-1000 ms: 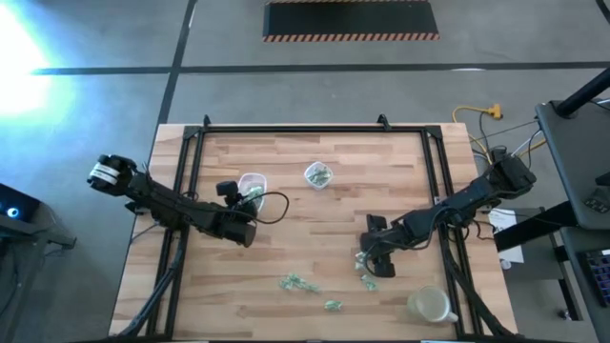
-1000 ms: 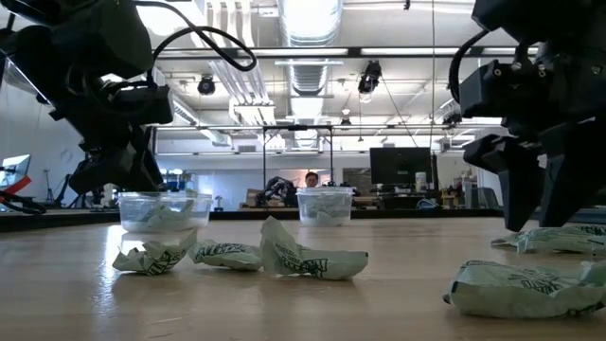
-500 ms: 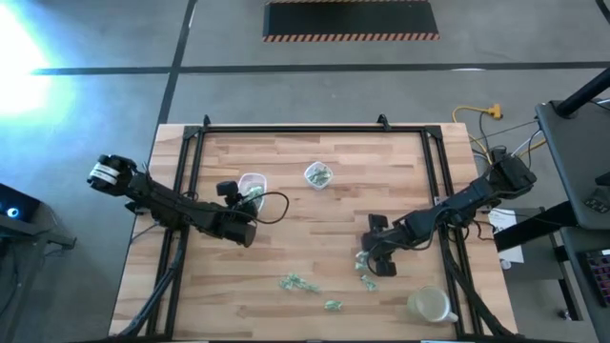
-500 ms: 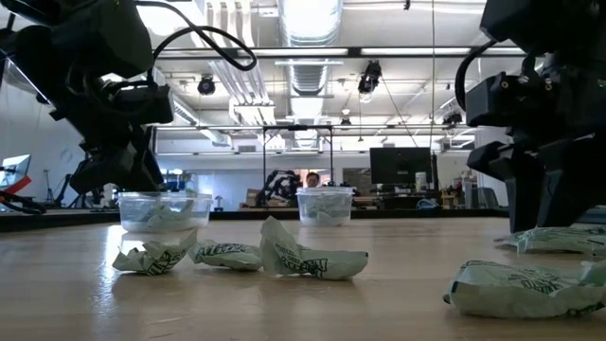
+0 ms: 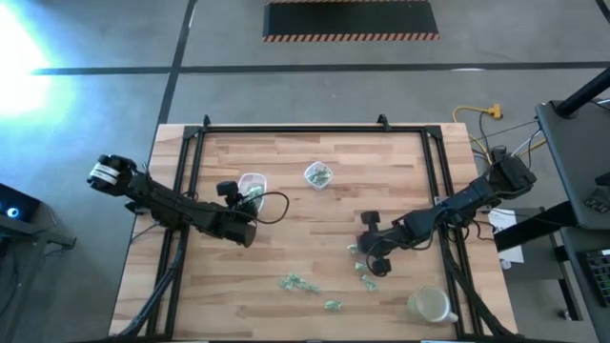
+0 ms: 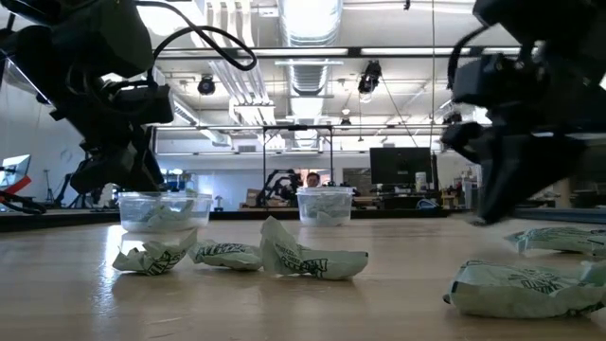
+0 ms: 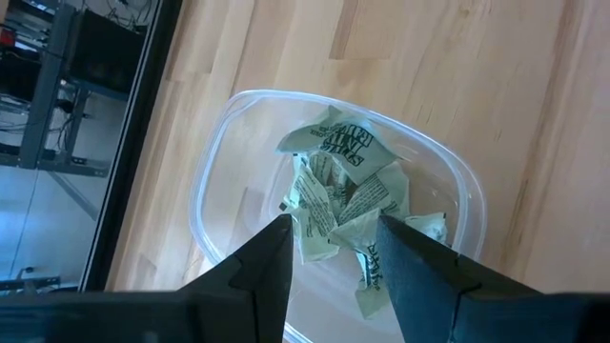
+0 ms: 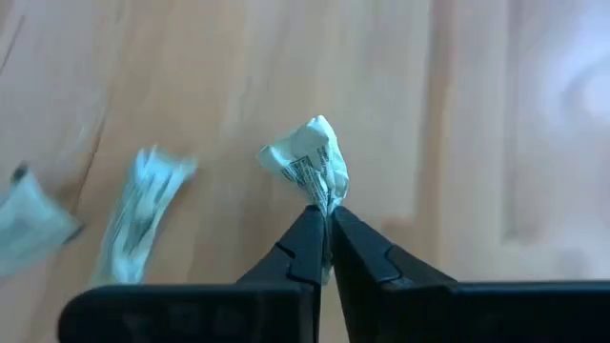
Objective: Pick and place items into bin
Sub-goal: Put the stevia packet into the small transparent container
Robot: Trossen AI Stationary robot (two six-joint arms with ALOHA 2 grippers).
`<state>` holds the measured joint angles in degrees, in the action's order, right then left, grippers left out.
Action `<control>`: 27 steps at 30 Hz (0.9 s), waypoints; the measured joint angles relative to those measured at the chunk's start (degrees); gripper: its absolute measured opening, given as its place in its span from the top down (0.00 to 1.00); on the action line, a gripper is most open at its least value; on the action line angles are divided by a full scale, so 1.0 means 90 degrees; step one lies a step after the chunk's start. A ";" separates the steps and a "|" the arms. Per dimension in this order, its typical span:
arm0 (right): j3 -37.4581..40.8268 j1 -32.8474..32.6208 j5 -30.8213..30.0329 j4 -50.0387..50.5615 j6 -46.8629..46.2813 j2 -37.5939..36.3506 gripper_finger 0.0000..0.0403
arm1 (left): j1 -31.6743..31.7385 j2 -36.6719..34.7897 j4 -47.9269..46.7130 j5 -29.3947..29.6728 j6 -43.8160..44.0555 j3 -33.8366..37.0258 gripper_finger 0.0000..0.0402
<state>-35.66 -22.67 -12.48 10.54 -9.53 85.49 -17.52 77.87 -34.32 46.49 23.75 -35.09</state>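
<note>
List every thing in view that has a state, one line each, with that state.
Right gripper: shut on a packet, above the table.
Held packet: pinched by one end, crumpled.
Left gripper: open, over the left tub.
Left tub: uncovered, holds several packets.
Middle tub: uncovered, holds packets.
Mug: upright, contents unclear.
Loose packets: lying on the table.

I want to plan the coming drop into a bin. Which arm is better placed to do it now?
The right. The right gripper is shut on a wrapped piece, ready to carry. The left gripper hovers open and empty over the clear container.
</note>
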 joint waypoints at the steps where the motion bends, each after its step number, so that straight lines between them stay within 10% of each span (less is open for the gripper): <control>1: -0.0053 0.0006 -0.0136 -0.0061 0.0160 0.0000 0.97 | -0.0001 0.0000 0.0001 0.0000 0.0000 0.0000 0.66; 12: -0.0953 0.0502 -0.2309 -0.0783 0.1765 0.0000 0.98 | 0.0000 0.0000 0.0038 0.0001 -0.0010 0.0002 0.66; 27: -0.1426 0.2936 -0.1743 -0.1434 0.2442 0.0000 0.98 | -0.0002 0.0000 0.0055 0.0001 -0.0015 0.0005 0.66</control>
<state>-48.49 3.76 -28.17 -2.37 12.45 85.49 -17.53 77.87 -33.82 46.50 23.62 -35.05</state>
